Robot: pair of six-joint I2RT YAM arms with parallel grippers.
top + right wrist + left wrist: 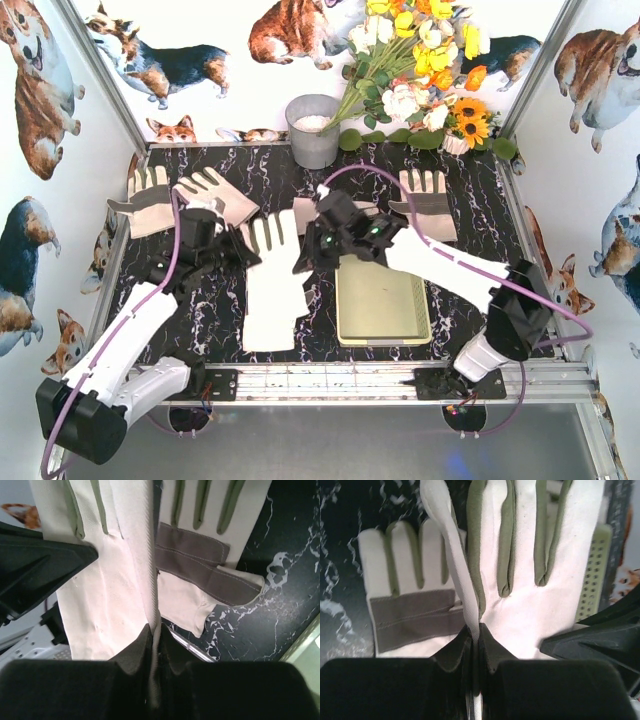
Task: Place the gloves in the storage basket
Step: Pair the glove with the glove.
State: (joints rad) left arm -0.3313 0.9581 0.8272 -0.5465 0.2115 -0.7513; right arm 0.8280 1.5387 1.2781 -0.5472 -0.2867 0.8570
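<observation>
Evidently soft and floppy, the glove (275,290) sits just beside the basket (384,341), its opposite edges pinched tight by the left gripper (475,636) and right gripper (153,631); expect sagging between them

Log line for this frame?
left fingers: shut on glove | right fingers: shut on same glove | storage basket: empty

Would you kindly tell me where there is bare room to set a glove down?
The storage basket is bare inside. Bare tabletop also shows in front of the grey bucket, and near-side between the left arm and the held glove. The middle is crowded: left gripper and right gripper both pinch that glove.
</observation>
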